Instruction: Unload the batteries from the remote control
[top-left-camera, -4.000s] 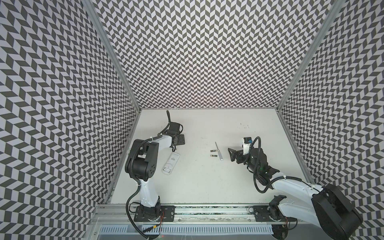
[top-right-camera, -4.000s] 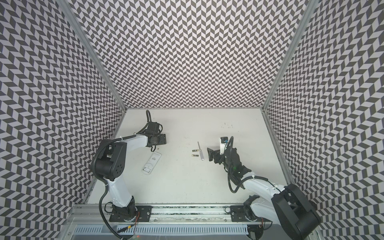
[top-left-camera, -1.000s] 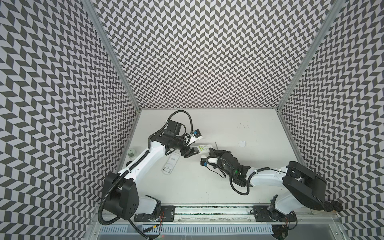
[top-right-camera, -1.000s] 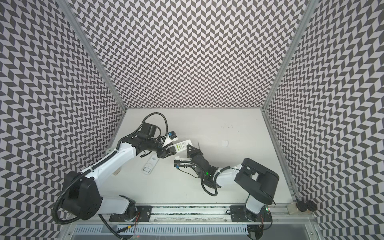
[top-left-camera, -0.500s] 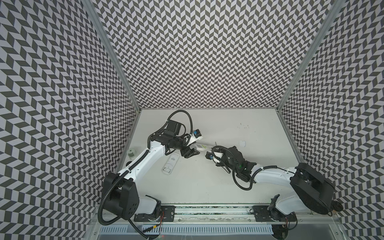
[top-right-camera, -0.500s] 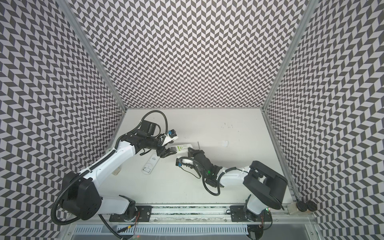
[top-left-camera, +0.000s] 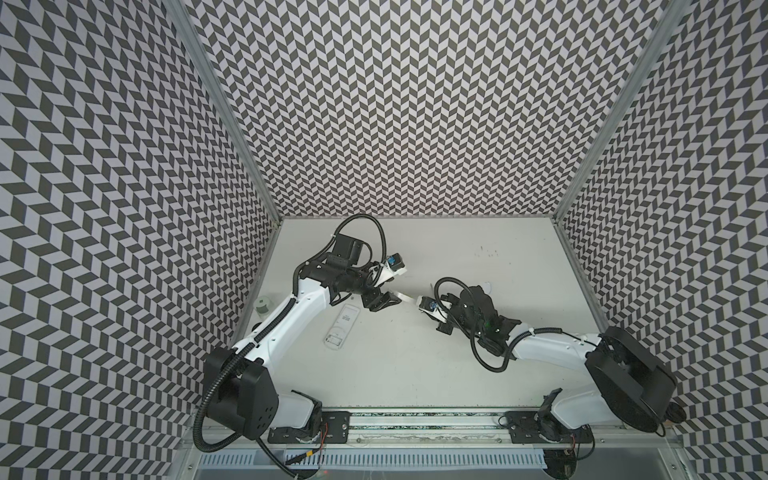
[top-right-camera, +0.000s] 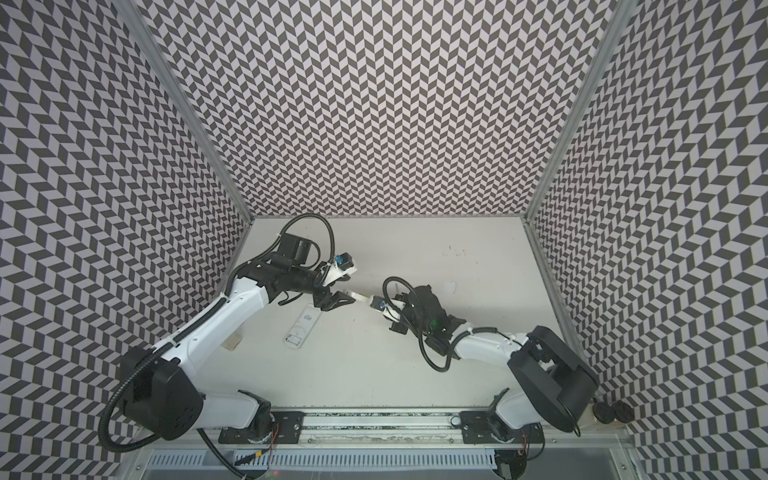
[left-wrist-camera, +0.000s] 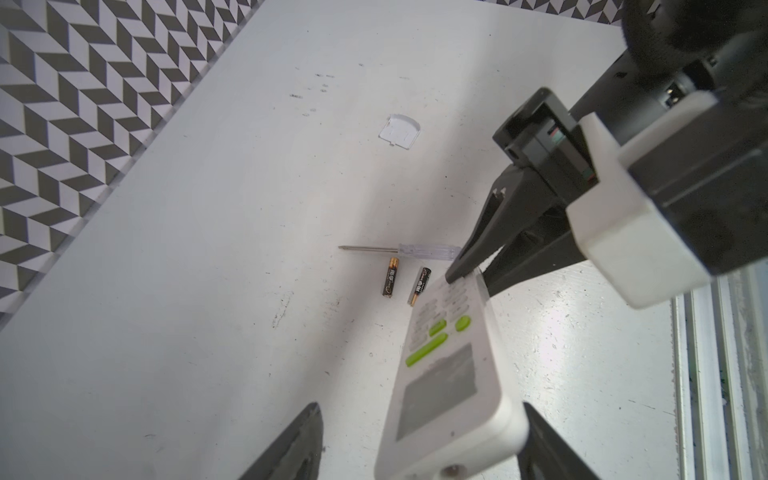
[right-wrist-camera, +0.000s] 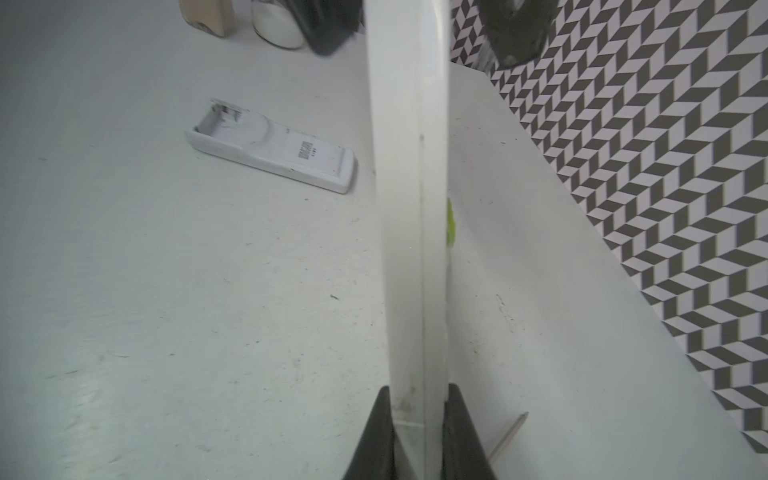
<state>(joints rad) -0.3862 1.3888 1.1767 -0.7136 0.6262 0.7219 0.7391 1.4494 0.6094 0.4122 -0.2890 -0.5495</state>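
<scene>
A white remote control (left-wrist-camera: 446, 382) with green buttons hangs above the table between both arms. My right gripper (right-wrist-camera: 419, 390) is shut on one end of it. My left gripper (left-wrist-camera: 419, 409) stands open around the other end, with a gap on one side. In both top views the remote (top-left-camera: 404, 297) (top-right-camera: 358, 296) shows as a short white strip between the two grippers. Two black batteries (left-wrist-camera: 390, 277) (left-wrist-camera: 420, 286) with gold ends lie on the table under the remote. A second white remote (right-wrist-camera: 274, 153) (top-left-camera: 341, 328) lies face down with its battery bay uncovered.
A thin screwdriver (left-wrist-camera: 399, 249) with a clear handle lies beside the batteries. A loose white battery cover (left-wrist-camera: 400, 131) (top-left-camera: 486, 287) lies farther back. A small jar (top-left-camera: 262, 305) and a wooden block (top-right-camera: 232, 341) stand by the left wall.
My left jaws have risen and stand open around the remote's end. My right arm has moved left toward the middle and closed its gripper on the remote.
</scene>
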